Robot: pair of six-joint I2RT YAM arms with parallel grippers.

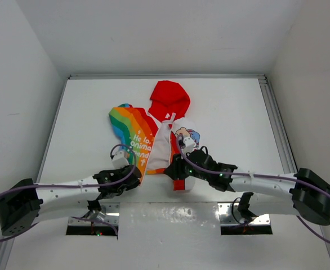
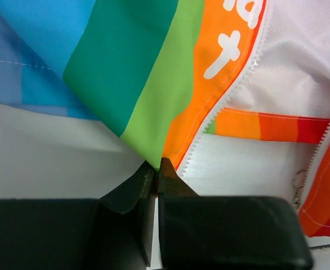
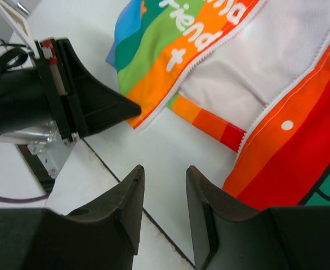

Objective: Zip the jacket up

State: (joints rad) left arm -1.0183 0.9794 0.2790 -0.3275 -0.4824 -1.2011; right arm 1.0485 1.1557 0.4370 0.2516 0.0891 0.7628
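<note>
Left claw (image 2: 156,167) pinches jacket (image 2: 125,67) hem; lettering (image 3: 201,40) reads "friend +".

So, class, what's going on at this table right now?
Two robot arms are working on a small jacket lying open on the table. The left tool pinches the bottom corner of its rainbow front panel. The right tool is open, holding nothing, near the other front edge. The zip is not yet joined.

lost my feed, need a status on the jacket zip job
Left gripper shut on rainbow hem corner of jacket. Right gripper open, empty, beside the red front edge. Jacket unzipped, lying open. Nothing in the way.
</note>
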